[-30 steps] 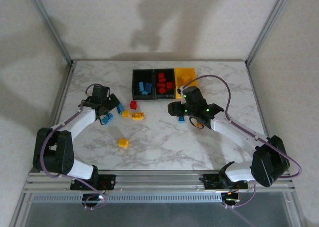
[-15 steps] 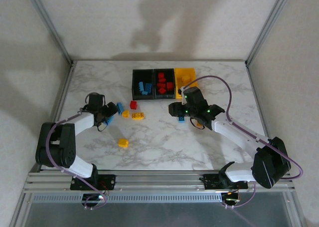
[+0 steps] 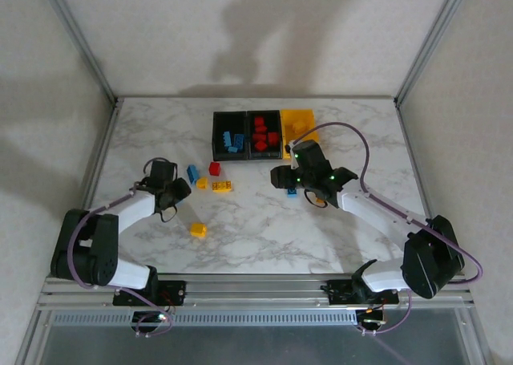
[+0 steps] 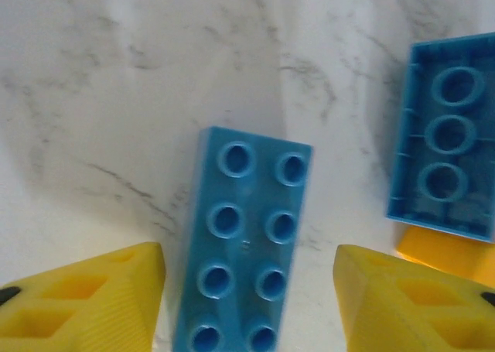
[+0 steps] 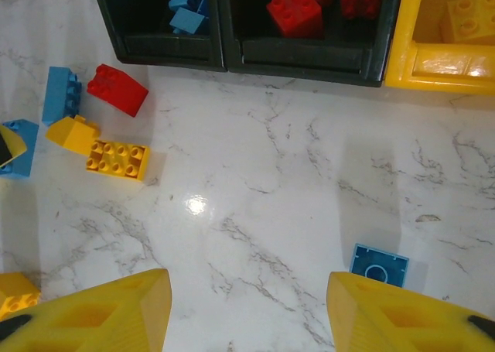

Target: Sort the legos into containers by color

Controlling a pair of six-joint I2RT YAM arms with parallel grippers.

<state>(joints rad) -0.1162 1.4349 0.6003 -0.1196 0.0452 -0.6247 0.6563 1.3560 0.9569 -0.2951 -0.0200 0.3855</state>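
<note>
My left gripper (image 4: 247,294) is open low over the table, its yellow fingers (image 4: 85,302) on either side of a flat blue eight-stud lego (image 4: 247,236). An upturned blue lego (image 4: 448,174) lies to the right, over a yellow one (image 4: 445,253). My right gripper (image 5: 247,321) is open above bare marble, with a small upturned blue lego (image 5: 379,265) by its right finger. The containers stand at the back: a black bin (image 3: 231,135) with blue legos, a black bin (image 3: 264,134) with red ones, and a yellow bin (image 3: 298,124) with a yellow one.
Between the arms lie loose legos: a red one (image 3: 214,168), a blue one (image 3: 192,173), two yellow ones (image 3: 222,186) and, nearer the front, another yellow one (image 3: 197,229). Open marble spreads in front of the bins and to the right.
My left gripper has come nearer and lower, so the blue lego now lies between its open fingers. The right arm has hardly moved.
</note>
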